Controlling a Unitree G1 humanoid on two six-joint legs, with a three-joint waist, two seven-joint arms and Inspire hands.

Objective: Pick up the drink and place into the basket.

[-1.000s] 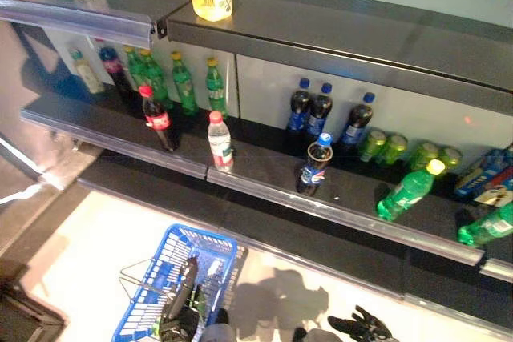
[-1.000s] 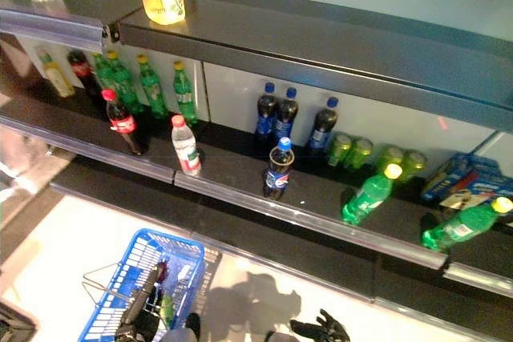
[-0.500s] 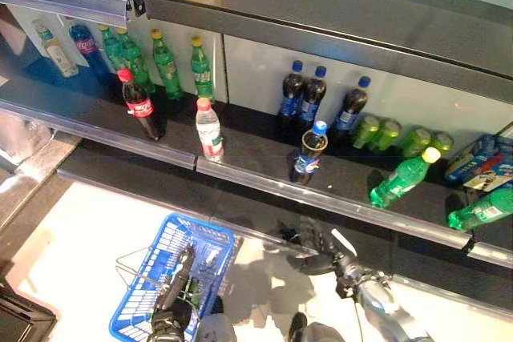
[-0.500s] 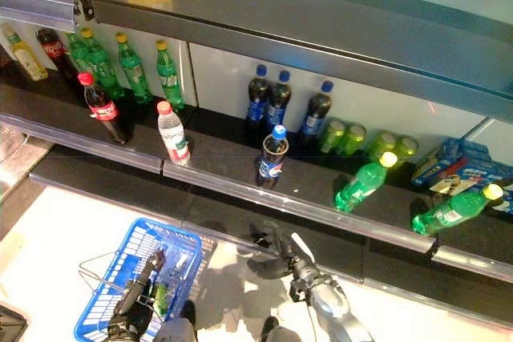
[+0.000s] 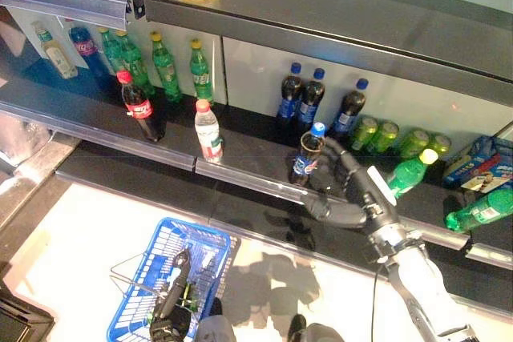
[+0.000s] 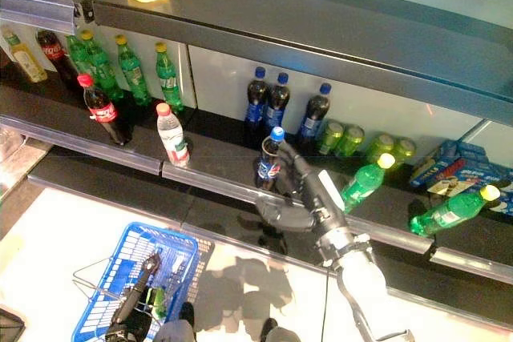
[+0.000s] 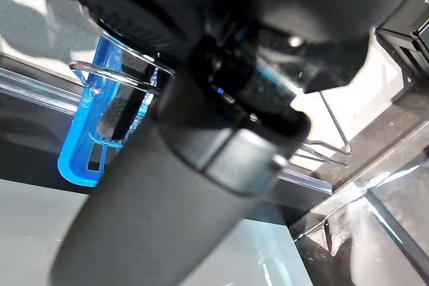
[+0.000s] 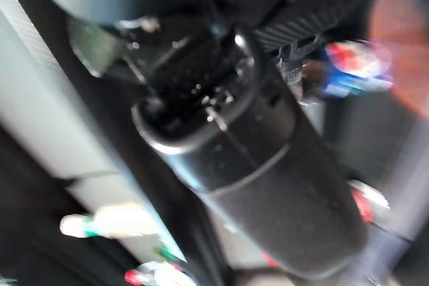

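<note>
The reach for the drink is the step in hand. The right hand (image 5: 341, 190) is coming up beside the cola bottle with the blue cap (image 5: 307, 154), which is standing upright near the front rail of the lower shelf (image 5: 240, 178). The fingers are spread apart around the bottle's far side, with the thumb reaching across low in front; they are not yet clamped on it, and whether any finger is touching the bottle cannot be told. The right wrist view is giving nothing clear on this.

In my judgement, the next move calls for closing the fingers round the bottle's body without tipping it, then lifting it clear of the rail and carrying it down and across to the basket.

The blue basket (image 5: 140, 294) is hanging low on the robot's left, with the left hand (image 5: 170, 314) at its wire handle; the wrist view suggests a hold on the handle, but the fingers are too hidden to say. Inside the basket something small and green is showing; what it is cannot be made out.
</note>
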